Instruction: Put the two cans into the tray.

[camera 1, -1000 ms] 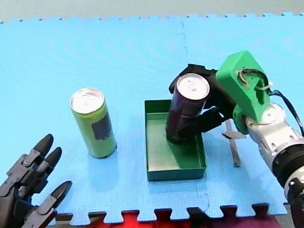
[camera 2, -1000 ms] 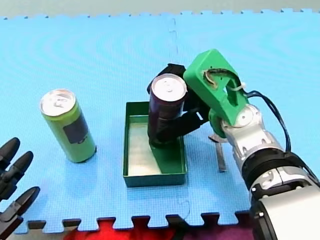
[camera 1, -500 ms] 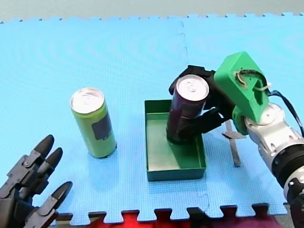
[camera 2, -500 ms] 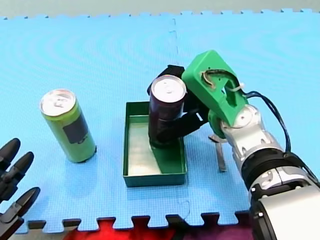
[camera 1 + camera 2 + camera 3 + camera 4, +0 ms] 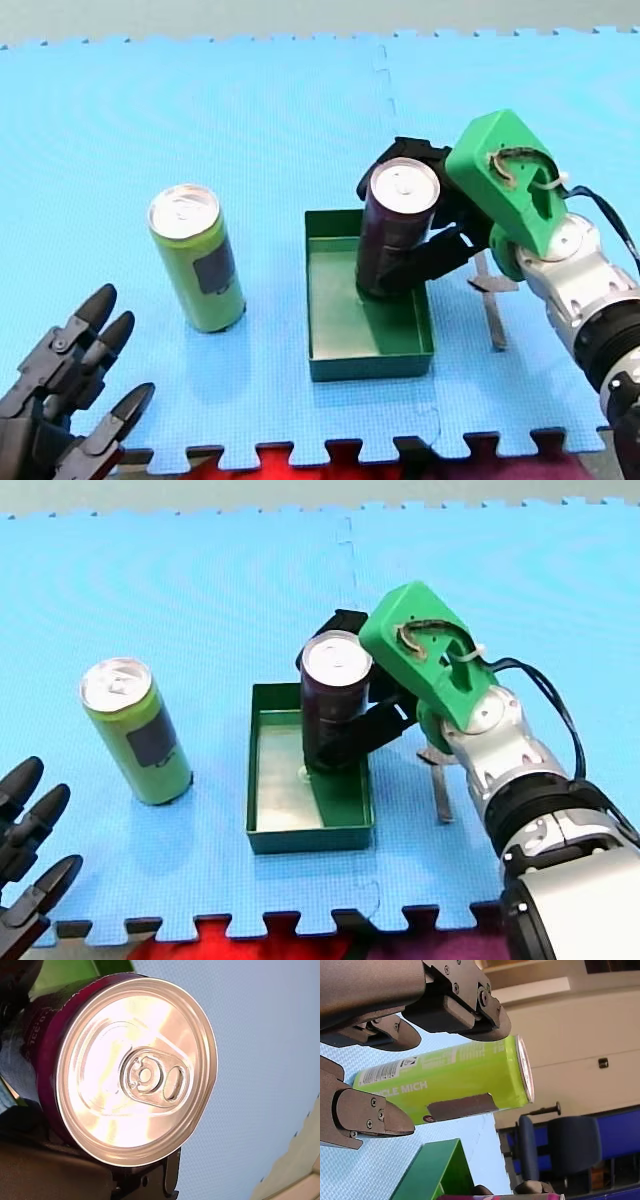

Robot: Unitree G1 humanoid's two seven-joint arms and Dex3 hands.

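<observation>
A dark purple can (image 5: 392, 240) stands nearly upright in the far right part of the green tray (image 5: 370, 364), its base at the tray floor. My right hand (image 5: 432, 215) comes in from the right and is shut on this can, with black fingers (image 5: 408, 152) behind it and below it. The can's silver top (image 5: 135, 1070) shows close up in the first wrist view. A light green can (image 5: 197, 260) stands upright on the blue mat, left of the tray. My left hand (image 5: 75, 385) is at the near left corner, apart from the green can. The second wrist view has the green can (image 5: 450, 1085) beyond dark fingers (image 5: 455, 1005).
A cross of grey tape lies on the mat just right of the tray, under my right forearm. The blue foam mat (image 5: 200, 110) stretches far back and left. Its notched front edge (image 5: 330, 455) runs near the bottom, with red floor beyond.
The purple can has tipped from a lean to nearly upright, its base shifting slightly right in the tray. My left hand and the green can have barely moved.
</observation>
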